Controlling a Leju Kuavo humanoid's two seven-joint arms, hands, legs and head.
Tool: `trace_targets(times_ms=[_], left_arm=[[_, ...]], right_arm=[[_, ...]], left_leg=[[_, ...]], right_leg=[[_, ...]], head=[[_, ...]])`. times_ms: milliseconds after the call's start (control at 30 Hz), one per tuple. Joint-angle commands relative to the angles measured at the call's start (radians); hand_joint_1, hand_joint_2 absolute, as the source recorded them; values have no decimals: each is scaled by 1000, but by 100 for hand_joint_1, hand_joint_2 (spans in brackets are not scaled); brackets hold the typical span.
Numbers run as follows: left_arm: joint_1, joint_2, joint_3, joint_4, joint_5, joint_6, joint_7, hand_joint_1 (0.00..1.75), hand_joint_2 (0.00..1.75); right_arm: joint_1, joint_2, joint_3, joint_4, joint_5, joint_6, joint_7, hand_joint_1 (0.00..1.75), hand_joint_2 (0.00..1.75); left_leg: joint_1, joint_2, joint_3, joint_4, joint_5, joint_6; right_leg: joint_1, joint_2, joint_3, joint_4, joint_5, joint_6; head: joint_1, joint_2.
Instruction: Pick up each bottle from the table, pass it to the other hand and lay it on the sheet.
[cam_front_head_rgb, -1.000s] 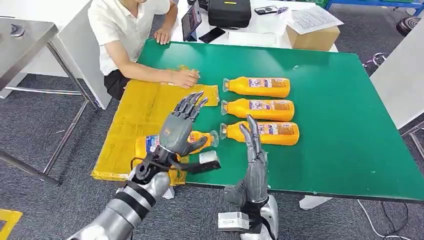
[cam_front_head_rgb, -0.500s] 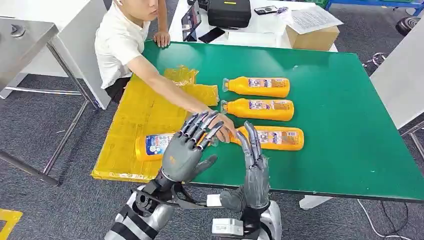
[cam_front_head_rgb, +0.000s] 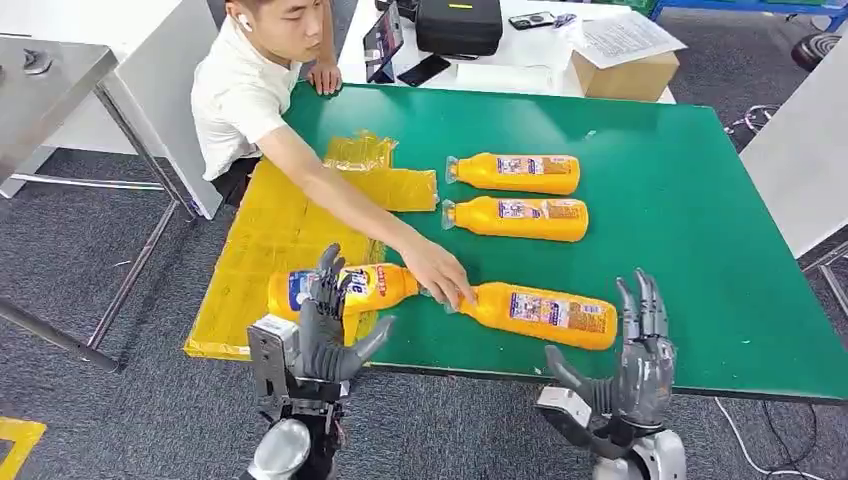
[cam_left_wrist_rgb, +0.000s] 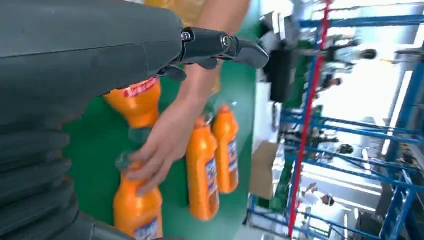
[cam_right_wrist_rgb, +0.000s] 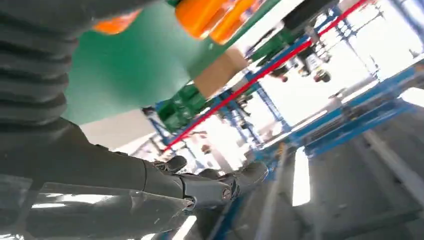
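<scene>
A: One bottle lies on the yellow sheet (cam_front_head_rgb: 270, 230), label up: the laid bottle (cam_front_head_rgb: 340, 290), cap pointing toward the green table (cam_front_head_rgb: 700, 200). So one transfer looks done.

B: And both hands hold nothing. The left hand (cam_front_head_rgb: 325, 330) stands just off the near edge of the green table, fingers apart and upright, in front of that laid bottle. The right hand (cam_front_head_rgb: 635, 350) hovers at the same near edge, further along, fingers spread wide.

A: A person's hand (cam_front_head_rgb: 440, 280) rests on the neck end of the nearest bottle (cam_front_head_rgb: 545, 315), which lies slanted on the green table, close to the near edge. From the left wrist view the same hand covers that bottle's cap end.

B: Behind it, toward the middle of the green table, the middle bottle (cam_front_head_rgb: 520, 218) and the far bottle (cam_front_head_rgb: 515, 173) lie side by side, parallel, apart from one another.

A: My read: we're between cycles, at the start of the next pick. The nearest bottle is the likely target, just beyond the right hand.

B: The next move calls for waiting until the person's hand is off it. Then the right hand must reach forward, close round the body, lift, and pass it across to the left hand for the yellow sheet.
</scene>
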Motion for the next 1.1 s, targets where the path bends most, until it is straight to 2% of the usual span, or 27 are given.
trace_targets(times_ms=[33, 133, 200, 300, 433, 567, 667, 1100], left_arm=[[-24, 41, 14, 55, 29, -7, 14, 0, 175], [-32, 38, 14, 69, 56, -11, 28, 0, 175], [-39, 50, -6, 77, 61, -17, 27, 0, 175], [-12, 50, -13, 66, -1, 11, 6, 0, 175], [10, 31, -22, 52, -66, 17, -3, 0, 175], [2, 21, -40, 46, -98, 23, 2, 0, 175], [-1, 19, -42, 45, -117, 34, -1, 0, 175], [0, 17, -37, 45, -117, 32, -1, 0, 175]], right_arm=[[3, -25, -37, -31, -17, -3, -7, 0, 175], [11, -19, -25, -44, -33, -3, -7, 0, 175], [10, -17, -35, 8, -8, -3, -7, 0, 175], [-4, -188, 114, 167, 46, 3, 251, 0, 175], [-46, -286, 155, 330, 88, 79, 374, 0, 175], [-141, -351, 161, 487, 102, 158, 404, 0, 175], [-175, -369, 175, 530, 123, 192, 414, 0, 175], [-172, -373, 189, 516, 140, 205, 432, 0, 175]], left_leg=[[1, 0, 5, -2, -1, -2], [0, 0, 3, -1, -1, -2], [0, 0, 4, -1, -1, -2], [1, 0, 6, -3, 0, -2], [1, -1, 5, -2, -1, -1], [-1, 1, 4, -2, -1, -1], [-2, 0, 3, -1, 0, -1], [-2, -1, 4, -1, 0, -1]], right_leg=[[0, 1, 4, -1, -1, -2], [0, 0, 3, 0, -1, -2], [0, 0, 3, -1, -1, -2], [1, 1, 6, -3, 0, -2], [1, 0, 6, -3, 0, -1], [0, 2, 5, -3, 1, -1], [-2, 1, 3, -2, 1, -1], [-2, 0, 4, -1, 0, -2]], head=[[0, 0], [0, 0], [0, 0], [0, 0], [0, 0], [0, 0], [0, 0], [0, 0]])
